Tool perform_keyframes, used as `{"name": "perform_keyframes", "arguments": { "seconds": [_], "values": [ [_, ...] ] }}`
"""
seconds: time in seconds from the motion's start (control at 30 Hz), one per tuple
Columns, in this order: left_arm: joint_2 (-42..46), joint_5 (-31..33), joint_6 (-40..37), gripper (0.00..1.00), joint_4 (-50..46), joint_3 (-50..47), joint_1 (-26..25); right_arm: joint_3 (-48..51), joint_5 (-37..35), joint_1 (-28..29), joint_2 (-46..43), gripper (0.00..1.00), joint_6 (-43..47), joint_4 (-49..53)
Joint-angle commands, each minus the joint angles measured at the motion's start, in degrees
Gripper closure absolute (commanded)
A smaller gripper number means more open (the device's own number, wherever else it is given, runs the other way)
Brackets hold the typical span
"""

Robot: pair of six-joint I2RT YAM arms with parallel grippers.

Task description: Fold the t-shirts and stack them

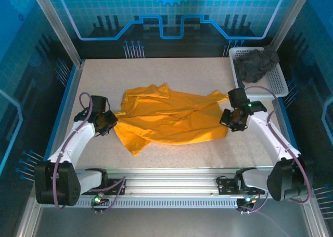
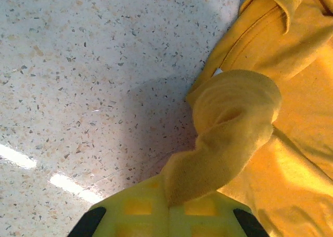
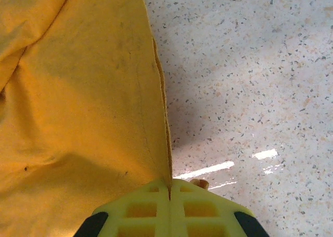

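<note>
The orange-yellow t-shirt [image 1: 166,117] lies crumpled across the middle of the speckled table. At its left edge my left gripper [image 1: 110,118] is shut on a bunched roll of the cloth [image 2: 229,138], which rises from between the yellow jaws [image 2: 169,206]. On the opposite side, my right gripper [image 1: 228,117] is shut on the shirt's right edge [image 3: 93,107]; the hem runs straight into the closed jaws [image 3: 169,187]. The dark charcoal t-shirt [image 1: 256,63] sits heaped in the white basket at the back right.
The white mesh basket [image 1: 278,81] stands at the table's back right corner, just behind my right arm. Bare speckled tabletop [image 1: 171,70] stretches behind the orange shirt and in front of it [image 1: 177,154]. Metal frame rails border both sides.
</note>
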State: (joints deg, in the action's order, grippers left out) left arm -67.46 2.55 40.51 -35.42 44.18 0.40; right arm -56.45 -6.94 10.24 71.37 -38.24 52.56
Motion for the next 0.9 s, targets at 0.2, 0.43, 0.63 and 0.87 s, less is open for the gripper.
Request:
{"name": "perform_keyframes", "arguments": {
  "seconds": [0.2, 0.43, 0.63, 0.87],
  "values": [
    [-0.5, 1.7, -1.0, 1.0, -2.1, 2.5, -0.1, -1.2, 3.0, -0.5, 15.3, 1.0, 1.1, -3.1],
    [1.7, 4.9, -0.5, 1.0, -4.8, 3.0, -0.1, -8.0, 8.9, -4.5, 27.4, 0.7, 4.0, -5.7],
    [4.2, 9.1, 0.3, 1.0, -7.1, 3.9, -0.1, -3.5, 3.7, -6.8, 19.2, 0.5, 3.2, -4.0],
    [4.1, 8.3, 1.1, 1.0, -6.6, 3.4, -0.1, 10.3, 3.8, -5.7, 4.0, 0.5, -2.3, -2.1]
  ]
}}
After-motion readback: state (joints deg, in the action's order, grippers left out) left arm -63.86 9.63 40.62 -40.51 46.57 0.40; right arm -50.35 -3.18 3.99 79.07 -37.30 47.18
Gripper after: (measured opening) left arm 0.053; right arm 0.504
